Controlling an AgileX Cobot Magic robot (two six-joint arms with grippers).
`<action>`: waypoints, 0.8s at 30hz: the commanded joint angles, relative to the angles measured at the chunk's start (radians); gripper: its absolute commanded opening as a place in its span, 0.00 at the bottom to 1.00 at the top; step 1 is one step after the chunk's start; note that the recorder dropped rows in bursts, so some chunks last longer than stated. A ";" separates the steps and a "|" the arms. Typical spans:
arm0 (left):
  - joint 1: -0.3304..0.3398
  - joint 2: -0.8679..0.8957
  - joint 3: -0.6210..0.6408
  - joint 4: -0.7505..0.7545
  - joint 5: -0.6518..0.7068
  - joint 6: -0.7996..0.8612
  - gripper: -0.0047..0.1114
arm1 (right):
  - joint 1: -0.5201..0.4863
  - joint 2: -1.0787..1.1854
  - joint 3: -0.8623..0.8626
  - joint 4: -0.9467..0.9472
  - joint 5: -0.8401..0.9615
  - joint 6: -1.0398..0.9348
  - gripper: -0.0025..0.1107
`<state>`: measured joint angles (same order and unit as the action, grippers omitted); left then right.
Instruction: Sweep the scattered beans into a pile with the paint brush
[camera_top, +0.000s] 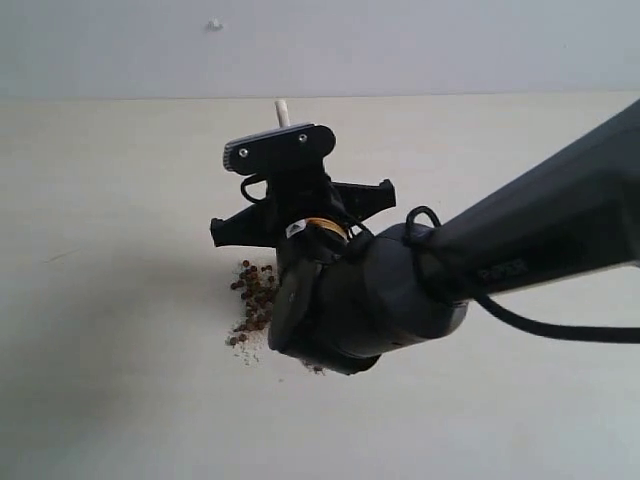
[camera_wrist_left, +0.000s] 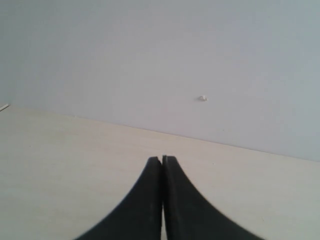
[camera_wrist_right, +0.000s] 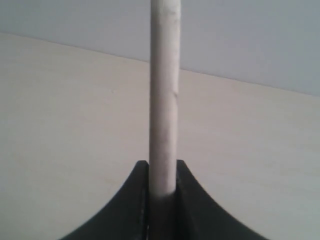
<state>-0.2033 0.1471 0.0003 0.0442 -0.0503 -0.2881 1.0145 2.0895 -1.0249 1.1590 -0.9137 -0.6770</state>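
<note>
In the exterior view, reddish-brown beans (camera_top: 254, 298) lie in a loose cluster with pale crumbs on the cream table (camera_top: 110, 210), partly hidden by my right arm (camera_top: 400, 290). My right gripper (camera_wrist_right: 162, 167) is shut on the pale wooden handle of the paint brush (camera_wrist_right: 164, 90), which stands up between the fingers. Only the handle's end (camera_top: 283, 112) shows above the wrist in the exterior view; ferrule and bristles are hidden. My left gripper (camera_wrist_left: 161, 160) is shut on nothing over bare table and is out of the exterior view.
A grey wall (camera_top: 400, 40) rises behind the table's far edge, with a small white mark (camera_top: 214, 24) on it. A black cable (camera_top: 560, 330) trails from the right arm.
</note>
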 joint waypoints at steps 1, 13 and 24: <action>-0.006 -0.006 0.000 -0.003 0.002 -0.004 0.04 | 0.003 0.020 -0.056 0.017 0.090 -0.002 0.02; -0.006 -0.006 0.000 -0.003 0.002 -0.004 0.04 | 0.020 -0.054 -0.089 0.216 -0.121 -0.300 0.02; -0.006 -0.006 0.000 -0.003 0.002 -0.004 0.04 | -0.037 -0.021 -0.089 0.109 -0.117 -0.344 0.02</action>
<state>-0.2033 0.1471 0.0003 0.0442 -0.0503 -0.2881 1.0077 2.0475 -1.1060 1.3250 -1.0481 -1.0322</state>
